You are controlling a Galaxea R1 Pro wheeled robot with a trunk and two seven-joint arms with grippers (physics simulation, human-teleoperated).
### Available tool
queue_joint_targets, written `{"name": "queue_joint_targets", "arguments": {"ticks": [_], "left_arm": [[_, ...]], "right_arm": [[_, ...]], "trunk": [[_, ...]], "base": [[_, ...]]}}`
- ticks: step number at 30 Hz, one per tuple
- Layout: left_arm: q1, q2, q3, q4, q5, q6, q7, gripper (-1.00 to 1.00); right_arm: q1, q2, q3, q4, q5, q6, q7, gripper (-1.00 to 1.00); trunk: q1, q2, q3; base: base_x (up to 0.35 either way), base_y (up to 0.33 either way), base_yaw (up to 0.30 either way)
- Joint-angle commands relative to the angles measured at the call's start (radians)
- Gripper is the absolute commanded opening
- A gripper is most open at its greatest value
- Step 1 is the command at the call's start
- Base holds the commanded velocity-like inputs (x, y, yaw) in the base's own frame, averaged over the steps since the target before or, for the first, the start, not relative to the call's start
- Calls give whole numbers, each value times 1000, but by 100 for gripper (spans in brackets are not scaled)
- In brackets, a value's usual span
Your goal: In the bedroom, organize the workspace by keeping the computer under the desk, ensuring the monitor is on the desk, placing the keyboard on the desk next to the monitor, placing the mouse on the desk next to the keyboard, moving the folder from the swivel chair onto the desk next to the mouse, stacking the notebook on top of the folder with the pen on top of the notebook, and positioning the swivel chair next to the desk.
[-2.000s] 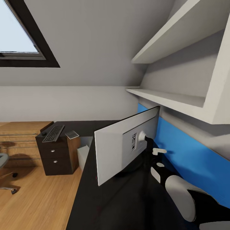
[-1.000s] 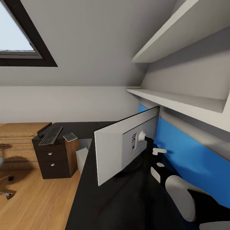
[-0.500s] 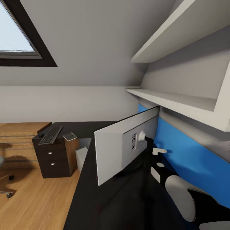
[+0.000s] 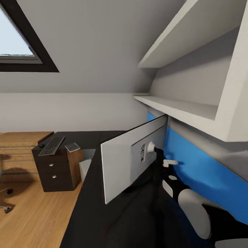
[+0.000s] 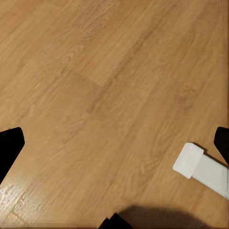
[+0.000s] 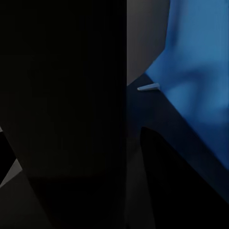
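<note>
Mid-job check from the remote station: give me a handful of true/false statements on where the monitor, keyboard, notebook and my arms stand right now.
1. The monitor stands on the desk with its grey back toward the head camera. True.
2. The keyboard lies on the wooden floor. False: it lies on the desk top above the drawer unit.
3. The notebook lies beside the keyboard on the desk. True.
4. The right arm reaches toward the monitor's stand, near the blue back panel. True.
5. The left wrist view looks at the desk top. False: it shows wooden floor.

Skylight window, white wall shelves, wood floor.
</note>
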Motion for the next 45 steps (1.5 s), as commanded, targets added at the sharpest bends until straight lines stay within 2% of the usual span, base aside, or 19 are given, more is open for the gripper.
{"name": "queue_joint_targets", "arguments": {"ticks": [1, 23, 45], "left_arm": [[0, 1, -8, -3, 5, -3, 9, 100], [0, 1, -8, -3, 4, -3, 8, 100], [0, 1, -8, -3, 4, -3, 9, 100]], "right_arm": [[-1, 0, 5, -2, 7, -4, -61, -100], [-1, 0, 5, -3, 7, -4, -61, -100], [-1, 0, 5, -1, 7, -6, -61, -100]], "trunk": [[0, -1, -1], [0, -1, -1], [0, -1, -1]], "base": [[0, -151, 0], [0, -12, 0], [0, 44, 0]]}}
